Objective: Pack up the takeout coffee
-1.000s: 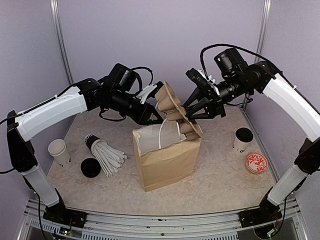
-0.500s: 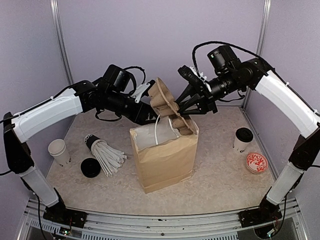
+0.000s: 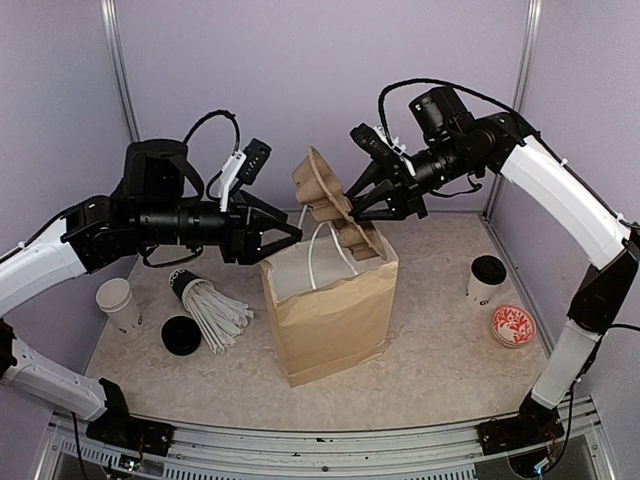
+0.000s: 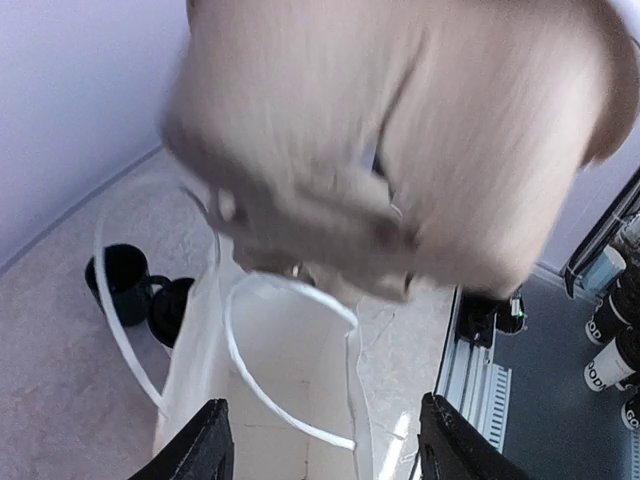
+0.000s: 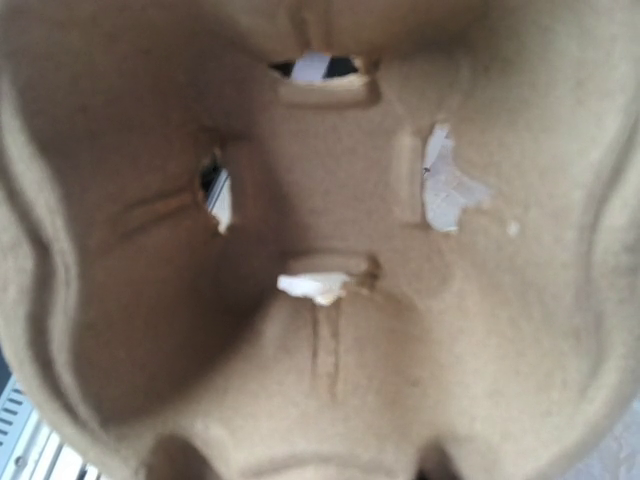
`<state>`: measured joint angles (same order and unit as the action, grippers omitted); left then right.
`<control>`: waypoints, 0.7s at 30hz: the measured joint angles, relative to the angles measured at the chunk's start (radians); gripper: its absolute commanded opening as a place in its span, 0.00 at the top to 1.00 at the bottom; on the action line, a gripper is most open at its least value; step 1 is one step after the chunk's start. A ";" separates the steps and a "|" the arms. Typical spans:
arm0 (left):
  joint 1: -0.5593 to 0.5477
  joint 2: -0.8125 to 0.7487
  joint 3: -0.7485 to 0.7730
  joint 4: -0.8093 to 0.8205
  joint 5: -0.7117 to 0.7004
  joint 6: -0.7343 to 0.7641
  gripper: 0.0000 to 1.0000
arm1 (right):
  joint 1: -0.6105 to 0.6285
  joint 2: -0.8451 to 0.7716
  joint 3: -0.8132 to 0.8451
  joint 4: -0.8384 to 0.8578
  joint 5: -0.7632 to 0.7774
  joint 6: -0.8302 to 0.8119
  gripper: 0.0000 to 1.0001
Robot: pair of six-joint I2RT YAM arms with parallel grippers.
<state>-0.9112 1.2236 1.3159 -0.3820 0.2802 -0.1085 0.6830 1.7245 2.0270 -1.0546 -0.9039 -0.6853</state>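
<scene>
Left hand (image 3: 278,240), shut at the pulp carrier (image 3: 318,185) a second ago, now gapes wide, apart from it. Right hand (image 3: 352,208) grips the carrier over the paper bag (image 3: 335,310). The takeout cup (image 3: 486,278) stands right on the counter (image 3: 440,370), lettering unreadable.

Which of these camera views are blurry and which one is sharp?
Top external view: sharp and evenly lit, no glare. Left wrist view: the cup carrier is a smeared tan blur across the top, the paper bag below clearer. Right wrist view: the carrier fills the frame, soft and close.
</scene>
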 measured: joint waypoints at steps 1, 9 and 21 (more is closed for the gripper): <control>-0.013 0.013 -0.035 0.034 -0.002 -0.002 0.37 | -0.006 0.006 0.007 0.000 -0.003 0.002 0.81; -0.028 0.073 -0.190 0.213 -0.053 -0.042 0.36 | -0.021 0.024 0.024 -0.004 -0.024 0.006 0.81; -0.056 0.160 -0.189 0.350 0.039 -0.064 0.47 | -0.057 0.024 0.024 -0.003 -0.064 0.026 0.80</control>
<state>-0.9672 1.3834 1.1271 -0.0322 0.3187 -0.1726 0.6258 1.7485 2.0506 -1.0576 -0.9684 -0.6598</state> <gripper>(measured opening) 0.564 0.277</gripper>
